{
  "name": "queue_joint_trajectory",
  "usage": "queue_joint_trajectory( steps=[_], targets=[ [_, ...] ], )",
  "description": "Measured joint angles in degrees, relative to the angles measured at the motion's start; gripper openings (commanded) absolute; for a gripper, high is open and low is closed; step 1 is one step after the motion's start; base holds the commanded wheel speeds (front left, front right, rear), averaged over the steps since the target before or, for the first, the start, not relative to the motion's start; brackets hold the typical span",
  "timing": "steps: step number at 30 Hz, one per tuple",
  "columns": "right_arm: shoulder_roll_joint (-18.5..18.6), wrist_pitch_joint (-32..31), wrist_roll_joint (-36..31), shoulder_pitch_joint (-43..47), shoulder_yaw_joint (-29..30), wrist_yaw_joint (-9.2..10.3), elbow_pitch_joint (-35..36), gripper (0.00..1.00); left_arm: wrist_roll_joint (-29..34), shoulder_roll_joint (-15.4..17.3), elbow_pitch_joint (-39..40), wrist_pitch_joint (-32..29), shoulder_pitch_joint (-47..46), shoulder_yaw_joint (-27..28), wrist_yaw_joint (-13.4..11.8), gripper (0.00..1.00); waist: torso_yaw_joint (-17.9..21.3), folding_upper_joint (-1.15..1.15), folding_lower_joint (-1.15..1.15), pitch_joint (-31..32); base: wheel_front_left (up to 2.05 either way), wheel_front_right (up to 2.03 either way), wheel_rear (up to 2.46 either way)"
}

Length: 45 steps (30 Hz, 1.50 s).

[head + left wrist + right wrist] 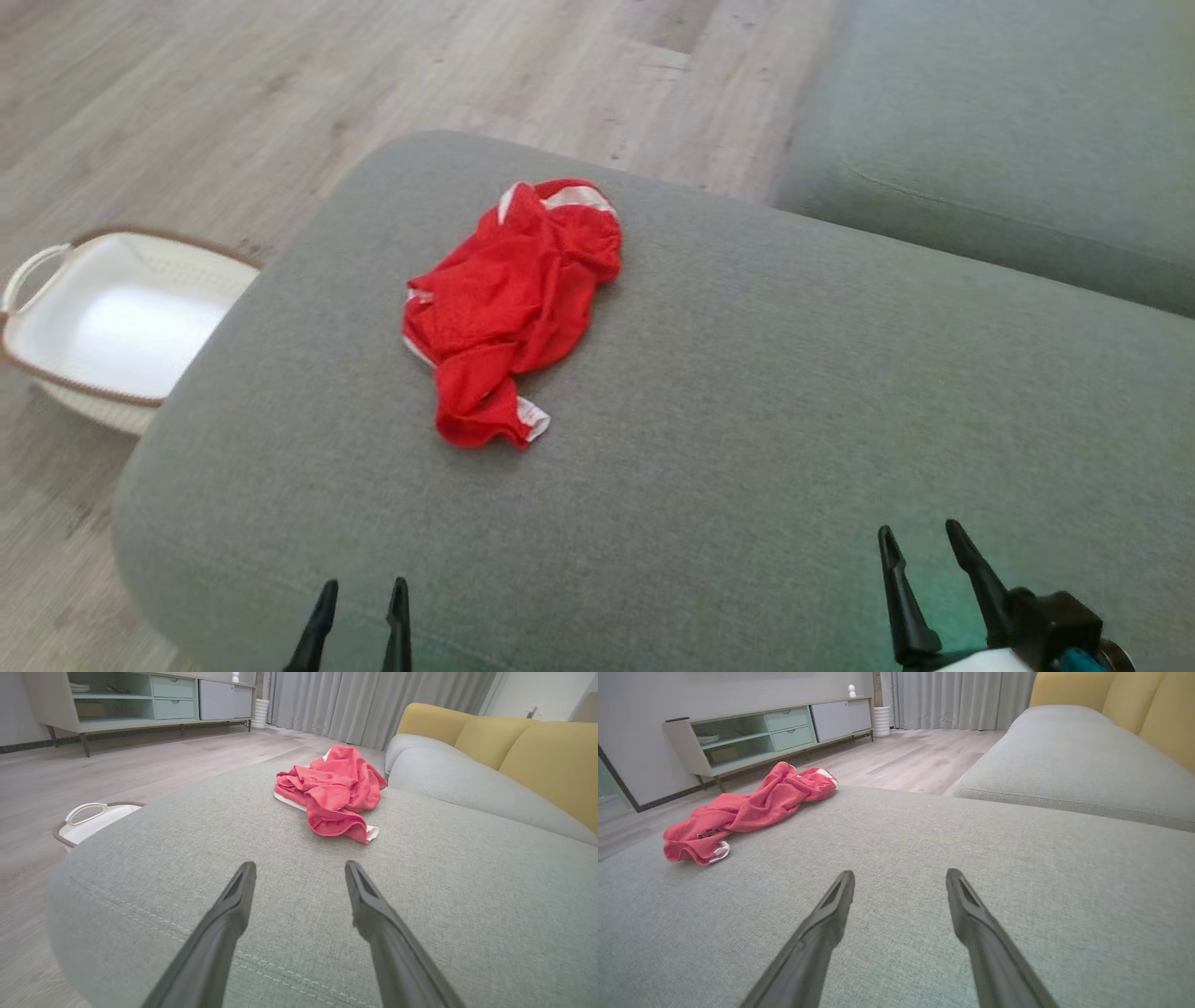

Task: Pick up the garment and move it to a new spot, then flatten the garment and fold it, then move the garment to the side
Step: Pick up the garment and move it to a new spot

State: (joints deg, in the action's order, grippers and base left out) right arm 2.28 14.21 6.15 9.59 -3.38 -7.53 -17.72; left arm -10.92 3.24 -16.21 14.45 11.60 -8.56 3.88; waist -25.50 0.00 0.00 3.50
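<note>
I see one red garment [509, 308] with white trim. It lies in a crumpled heap on the grey sofa seat [747, 420], on the far left part, close to the seat's edge. Past that edge, down on the wooden floor, sits one white basket [93, 389] with a brown rim.

I have two grippers, and each has two dark fingers. My left gripper [364, 597] hangs over the near edge of the seat, fingers spread apart, with nothing in it. My right gripper [920, 546] is the same, wide and holding nothing. Both are well apart from the garment, so I think the pick-up has not begun.

What could go wrong? The heap is near the edge, so a push instead of a pinch could slide it off onto the floor or into the basket. The cloth looks thin and soft. If I go too deep, I may pinch the sofa cover too. If I grab just one layer, the rest will hang in a bunch and be hard to flatten. The folds also hide the real corners from me.
</note>
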Motion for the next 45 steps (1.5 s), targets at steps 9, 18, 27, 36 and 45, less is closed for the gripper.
queue_joint_trajectory(
  steps=[9, 18, 27, 36, 45],
  targets=[
    [0.00, 0.00, -2.68, -1.16, 1.10, 0.00, -0.20, 1.00, -0.63, 0.00, 0.62, -0.01, -5.43, 1.23, 1.75, 1.00, 2.09, 0.00, 0.00, -4.51, 0.00, 0.00, 0.00],
    [0.11, -0.12, -9.95, -8.25, 6.49, 0.00, 3.42, 1.00, -4.90, 0.49, -9.45, -0.34, -32.41, 0.40, 3.20, 1.00, 6.39, 0.00, 0.02, -17.78, 0.00, 0.00, 0.00],
    [0.77, -2.71, -12.79, -10.46, 7.69, 0.00, 11.48, 1.00, -9.32, 0.09, -26.68, -3.71, -52.08, -0.74, 3.43, 1.00, 9.88, 0.00, 0.02, -28.24, 0.00, 0.00, 0.00],
    [1.77, -4.91, -12.78, -10.44, 7.66, -0.01, 16.17, 1.00, -10.38, 0.07, -42.55, -4.82, -61.21, -2.43, 3.69, 1.00, 13.42, 0.00, 0.01, -31.49, 0.00, 0.00, 0.00],
    [1.69, -5.39, -11.70, -9.89, 7.08, -0.01, 12.82, 1.00, -14.30, -0.02, -48.11, -3.99, -62.72, -5.68, 3.69, 0.00, 14.42, -0.01, 0.01, -27.71, 0.00, 0.00, 0.00]
  ],
)
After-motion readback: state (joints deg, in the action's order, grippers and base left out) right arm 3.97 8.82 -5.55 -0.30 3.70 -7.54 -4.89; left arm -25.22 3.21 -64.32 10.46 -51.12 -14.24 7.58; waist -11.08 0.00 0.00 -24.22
